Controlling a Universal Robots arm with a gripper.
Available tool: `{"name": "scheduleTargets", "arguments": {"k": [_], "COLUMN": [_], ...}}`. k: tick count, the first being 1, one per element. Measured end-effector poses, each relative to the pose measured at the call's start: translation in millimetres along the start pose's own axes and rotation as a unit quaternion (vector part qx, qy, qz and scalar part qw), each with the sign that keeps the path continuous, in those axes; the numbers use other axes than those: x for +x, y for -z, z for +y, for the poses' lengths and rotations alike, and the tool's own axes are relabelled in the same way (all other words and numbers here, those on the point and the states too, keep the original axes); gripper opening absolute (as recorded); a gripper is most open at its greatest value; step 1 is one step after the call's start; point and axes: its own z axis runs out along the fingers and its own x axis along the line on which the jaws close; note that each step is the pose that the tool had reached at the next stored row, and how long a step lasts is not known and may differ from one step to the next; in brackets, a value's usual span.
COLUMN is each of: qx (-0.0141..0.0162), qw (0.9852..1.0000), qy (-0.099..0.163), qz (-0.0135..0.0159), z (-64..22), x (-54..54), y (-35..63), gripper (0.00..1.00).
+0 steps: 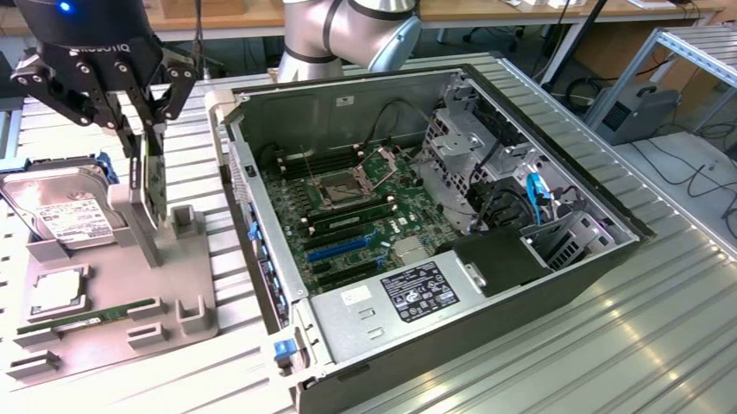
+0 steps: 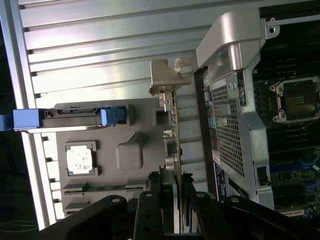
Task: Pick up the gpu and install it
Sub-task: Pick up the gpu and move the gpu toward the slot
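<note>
At the exterior view's far left, over the grey parts tray (image 1: 185, 269), your gripper (image 1: 136, 138) is clamped on the gpu (image 1: 148, 203), which hangs edge-on toward 6 o'clock, long axis upright, with the open computer case (image 1: 311, 108) at 3 o'clock.

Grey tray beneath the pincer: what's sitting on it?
A hard drive, a square processor chip and a green memory stick lie on the tray. The pincer grips the gpu upright over it; whether the card's lower edge touches the tray cannot be told.
</note>
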Motion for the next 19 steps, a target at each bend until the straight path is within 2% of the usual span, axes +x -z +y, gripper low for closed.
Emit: {"name": "scheduleTargets", "arguments": {"k": [19], "qx": [-0.0001], "qw": [1.0000], "qy": [0.000], "qz": [-0.0001], "z": [2.9], "x": [-0.6], "y": [36.8], "gripper": [0.27]}}
